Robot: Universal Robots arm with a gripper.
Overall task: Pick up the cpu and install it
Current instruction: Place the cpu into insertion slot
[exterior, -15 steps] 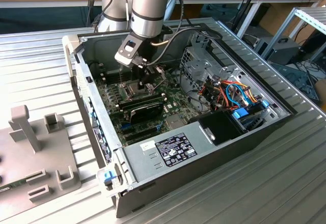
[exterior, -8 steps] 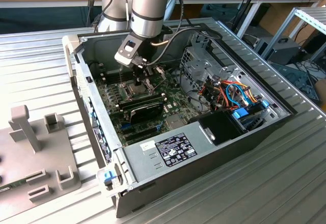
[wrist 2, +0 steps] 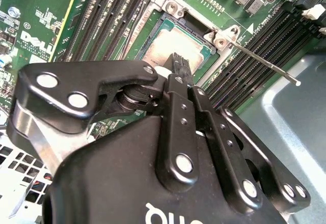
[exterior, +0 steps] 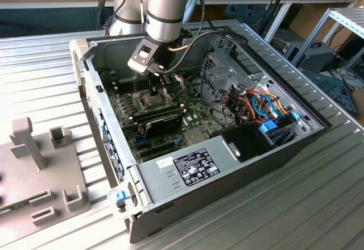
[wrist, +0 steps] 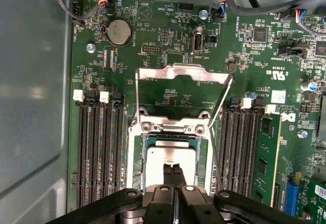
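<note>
The cpu lies flat in the dark socket on the green motherboard, its dull silvery top facing up. The shiny socket frame is hinged open beyond it, and the thin lever sticks out free. My gripper hangs straight over the cpu, shut, with its black fingertips pressed together and nothing between them. The tips cover the chip's middle; I cannot tell whether they touch it. In the exterior view the arm reaches down into the open computer case.
Black memory slots flank the socket on both sides. A black card lies in front of the socket, then the power supply. A metal drive cage and coloured cables sit toward the exterior view's right. A grey fixture stands outside the case.
</note>
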